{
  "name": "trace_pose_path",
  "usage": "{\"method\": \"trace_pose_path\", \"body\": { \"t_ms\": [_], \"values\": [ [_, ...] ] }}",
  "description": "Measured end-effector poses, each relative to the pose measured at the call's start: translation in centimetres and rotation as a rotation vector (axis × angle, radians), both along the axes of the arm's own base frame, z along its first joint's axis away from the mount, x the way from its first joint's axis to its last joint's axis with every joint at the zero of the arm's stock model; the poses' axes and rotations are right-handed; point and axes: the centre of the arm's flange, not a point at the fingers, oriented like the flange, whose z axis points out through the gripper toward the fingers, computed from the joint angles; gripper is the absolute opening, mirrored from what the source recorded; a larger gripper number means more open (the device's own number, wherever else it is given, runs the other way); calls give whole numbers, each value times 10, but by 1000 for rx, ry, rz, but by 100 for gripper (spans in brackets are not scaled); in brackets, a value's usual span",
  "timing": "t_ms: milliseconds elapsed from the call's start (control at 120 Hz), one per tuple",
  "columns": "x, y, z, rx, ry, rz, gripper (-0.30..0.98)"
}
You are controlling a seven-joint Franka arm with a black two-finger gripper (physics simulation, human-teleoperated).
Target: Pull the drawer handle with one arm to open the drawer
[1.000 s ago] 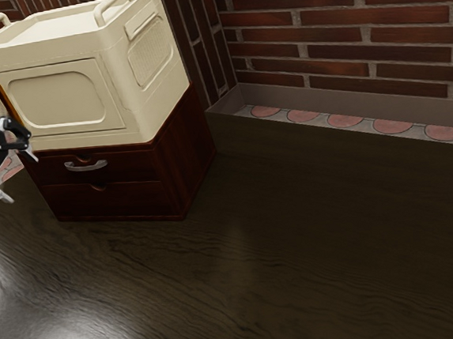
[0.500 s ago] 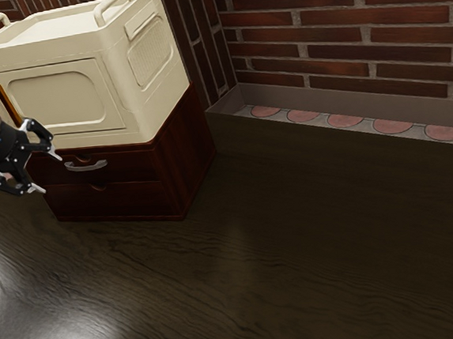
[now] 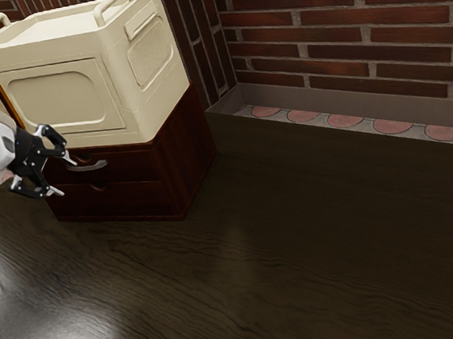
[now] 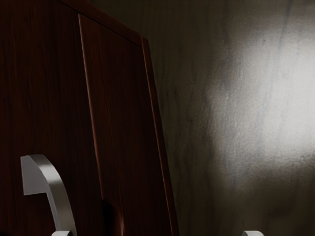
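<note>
My gripper point(image 3: 65, 177) stands open at the exterior view's left, in front of the dark red-brown drawer unit point(image 3: 187, 158). Its upper fingertip is close to the near end of the silver handle point(image 3: 91, 166) on the upper drawer; whether they touch I cannot tell. Both drawers look closed. In the wrist view the curved handle point(image 4: 58, 196) runs down toward one fingertip, while the other fingertip lies off over the table, with the gripper point(image 4: 157, 234) spread wide between them. Part of the handle is cut off there.
A cream storage box point(image 3: 61, 97) with raised handles rests on top of the drawer unit. The dark wooden table point(image 3: 281, 252) spreads out in front and to the exterior view's right. Behind it runs a brick wall point(image 3: 341, 32).
From the exterior view's left edge, my open gripper has moved toward its right and slightly down, coming closer to the upper drawer's handle. The box and drawers have stayed still.
</note>
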Motion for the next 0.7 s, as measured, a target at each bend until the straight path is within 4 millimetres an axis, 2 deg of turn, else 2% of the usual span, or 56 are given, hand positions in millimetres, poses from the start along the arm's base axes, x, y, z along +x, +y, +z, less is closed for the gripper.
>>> {"method": "trace_pose_path", "body": {
  "t_ms": [100, 333, 700],
  "values": [
    [2, 0, 0, -15, -15, 12, 40],
    [10, 3, 4, -33, -53, 39, 25],
    [28, 7, -4, -74, -82, 53, 21]
  ]
}}
